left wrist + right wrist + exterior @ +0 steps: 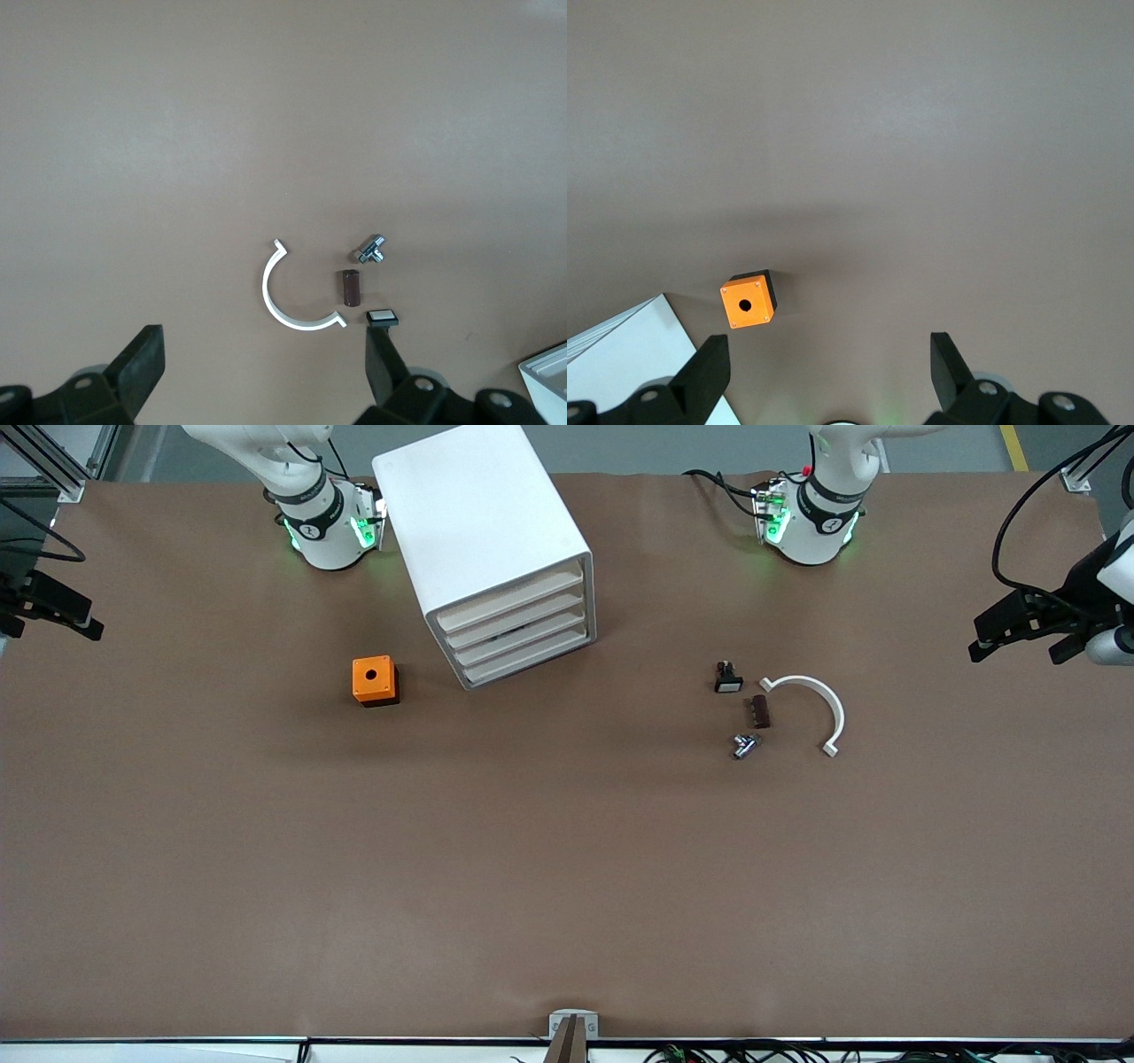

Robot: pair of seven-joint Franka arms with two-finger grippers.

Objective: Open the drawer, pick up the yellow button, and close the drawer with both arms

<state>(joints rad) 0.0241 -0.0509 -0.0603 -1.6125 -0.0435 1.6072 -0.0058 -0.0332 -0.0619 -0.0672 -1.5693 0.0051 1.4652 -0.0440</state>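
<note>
The white cabinet [478,522] stands between the two arm bases, its four drawers facing the front camera at an angle. The uppermost drawer [509,598] is shut, flush with the three below it. The button is in view. Both arms rise from their bases out of the top of the front view. My left gripper [264,341] hangs open high over the table, with small loose parts below it. My right gripper [828,345] is also open and empty, high above the table, with the orange box [748,301] and the cabinet's corner [620,354] below.
The orange box with a round hole [374,680] sits beside the cabinet toward the right arm's end. Toward the left arm's end lie a white arc [819,704], a brown block [760,711], a metal part [744,746] and a black part with a white face [727,679].
</note>
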